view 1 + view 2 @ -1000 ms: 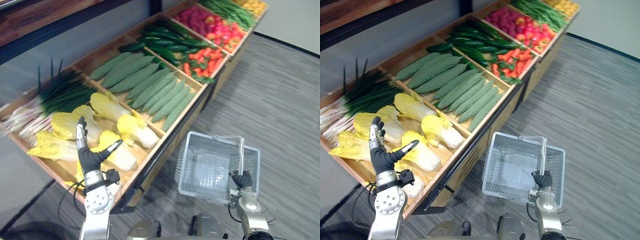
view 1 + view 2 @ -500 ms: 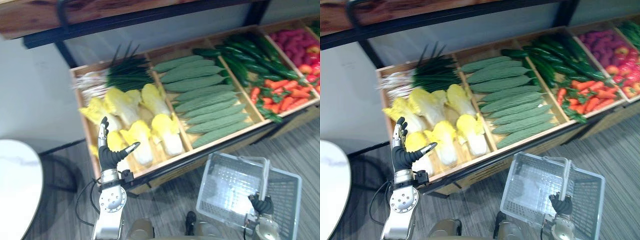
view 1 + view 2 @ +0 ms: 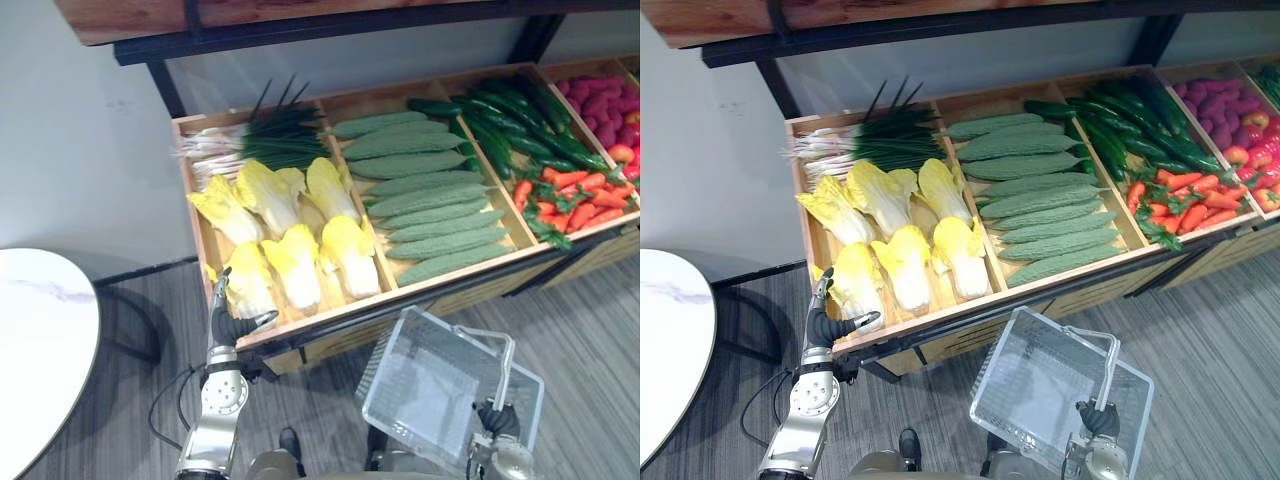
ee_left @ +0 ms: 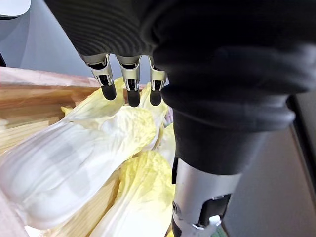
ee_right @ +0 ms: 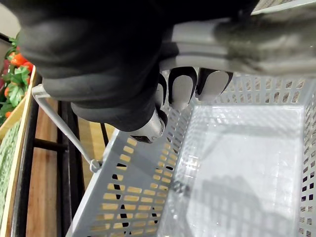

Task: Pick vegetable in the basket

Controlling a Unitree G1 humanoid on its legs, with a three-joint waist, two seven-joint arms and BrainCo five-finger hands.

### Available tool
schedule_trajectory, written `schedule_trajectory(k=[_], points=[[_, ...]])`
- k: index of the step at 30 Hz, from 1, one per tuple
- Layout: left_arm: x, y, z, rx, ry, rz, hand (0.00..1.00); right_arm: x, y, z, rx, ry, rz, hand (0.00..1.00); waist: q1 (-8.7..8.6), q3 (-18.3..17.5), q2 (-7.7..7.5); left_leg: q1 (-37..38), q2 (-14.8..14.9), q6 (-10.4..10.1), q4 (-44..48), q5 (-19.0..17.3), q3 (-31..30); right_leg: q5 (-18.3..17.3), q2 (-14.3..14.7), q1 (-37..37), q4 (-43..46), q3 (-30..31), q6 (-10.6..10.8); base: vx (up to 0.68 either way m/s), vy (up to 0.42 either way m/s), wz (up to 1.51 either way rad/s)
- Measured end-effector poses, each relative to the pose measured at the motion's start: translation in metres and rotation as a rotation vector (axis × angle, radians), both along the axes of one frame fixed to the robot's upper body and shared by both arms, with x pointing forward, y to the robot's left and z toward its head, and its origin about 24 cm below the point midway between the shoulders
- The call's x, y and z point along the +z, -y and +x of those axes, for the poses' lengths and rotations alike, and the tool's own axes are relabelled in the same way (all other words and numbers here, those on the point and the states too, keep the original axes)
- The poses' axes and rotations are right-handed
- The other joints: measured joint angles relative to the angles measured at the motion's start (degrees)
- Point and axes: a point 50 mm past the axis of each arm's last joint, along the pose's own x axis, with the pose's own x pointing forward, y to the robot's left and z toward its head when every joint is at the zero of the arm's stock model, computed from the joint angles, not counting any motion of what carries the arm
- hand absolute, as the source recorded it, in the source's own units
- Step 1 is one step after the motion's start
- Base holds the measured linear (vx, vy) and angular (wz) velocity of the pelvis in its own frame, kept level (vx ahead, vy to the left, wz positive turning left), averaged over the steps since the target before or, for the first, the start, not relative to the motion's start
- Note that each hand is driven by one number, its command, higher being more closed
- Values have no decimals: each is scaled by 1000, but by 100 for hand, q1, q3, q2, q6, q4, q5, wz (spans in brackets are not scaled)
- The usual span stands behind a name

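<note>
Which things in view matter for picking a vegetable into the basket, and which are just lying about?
In the job:
left hand, open, at the cabbages
basket, empty
right hand, closed round the basket's handle

Just there:
green onions
bumpy gourds
cucumbers
carrots
round white table

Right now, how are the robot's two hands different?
The left hand is open, fingers straight, by the yellow cabbages; the right hand is curled round the basket handle. The left holds nothing; the right carries the empty basket. Both wear dark ribbed covers.
</note>
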Motion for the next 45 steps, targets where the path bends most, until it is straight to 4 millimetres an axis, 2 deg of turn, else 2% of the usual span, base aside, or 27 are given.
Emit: schedule_trajectory(k=[2,4,5,7,9,13,16,23,27,28,32,33,37,43,45], points=[[3,0,4,-5,8,30,0,0,0,1,2,3,-1,100,-8,7,-12,-45,-1,8,-7,9,7,44,13,-51,-41,32,3,7,-12,-11],[4,0,7,-3,3,57,0,2,0,5,7,12,-5,100,-57,15,-20,-82,-5,9,-15,11,7,86,21,-64,-117,44,14,23,-11,-6],[4,-1,8,4,-3,88,0,3,-1,8,13,19,-8,100,-137,30,-33,-100,-9,10,-16,11,5,96,24,-68,-150,44,12,0,0,0],[7,-1,14,14,0,126,0,4,0,10,16,26,-12,100,-150,115,-65,-122,-10,11,-16,12,4,111,32,-82,-182,56,8,3,-3,-2],[13,-2,22,18,10,179,0,5,-1,13,25,30,-19,100,-151,230,-122,-173,-8,23,-9,21,6,120,31,-144,-174,83,4,-11,-5,-5],[38,-6,46,30,86,268,0,11,0,24,49,62,-22,100,-175,485,-242,-358,-26,67,2,59,71,205,21,-360,-174,189,6,-20,3,-8],[47,-10,58,41,101,334,0,16,2,31,66,87,-37,100,-280,594,-257,-428,-54,90,2,74,90,225,-2,-444,-168,226,14,-14,9,-4],[80,9,87,-45,191,529,0,26,-4,50,129,144,-57,100,-306,901,-296,-642,-106,138,15,118,117,266,-50,-712,-80,303,11,-28,9,-2],[89,20,93,-79,225,598,0,26,-7,52,144,144,-55,100,-330,943,-297,-680,-109,139,16,119,134,271,-48,-773,-67,332,16,1,2,-2],[90,22,93,-84,228,607,100,26,-8,52,146,145,-54,100,-340,946,-300,-683,-109,139,16,119,134,271,-47,-776,-67,334,16,0,0,0],[96,31,99,-112,251,633,100,28,-9,55,151,157,-56,100,-384,1042,-324,-689,-109,139,31,119,128,271,-46,-788,-49,351,16,0,0,0],[97,31,100,-112,253,635,100,29,-11,59,161,166,-56,100,-442,1078,-331,-691,-108,139,42,118,131,270,-46,-808,-6,376,16,0,0,0],[106,28,106,-100,266,647,100,33,-13,65,171,192,-58,100,-463,1144,-336,-717,-107,140,85,118,151,271,-46,-858,36,470,16,-15,-6,-5],[101,25,106,-95,244,631,100,35,-13,67,172,201,-60,100,-476,1145,-335,-663,-104,138,92,115,146,270,-40,-827,56,512,17,-1,-4,-2],[98,17,103,-72,228,614,100,35,-13,67,172,202,-60,100,-473,1181,-326,-557,-101,136,77,111,141,267,-36,-730,55,520,21,0,0,0]])
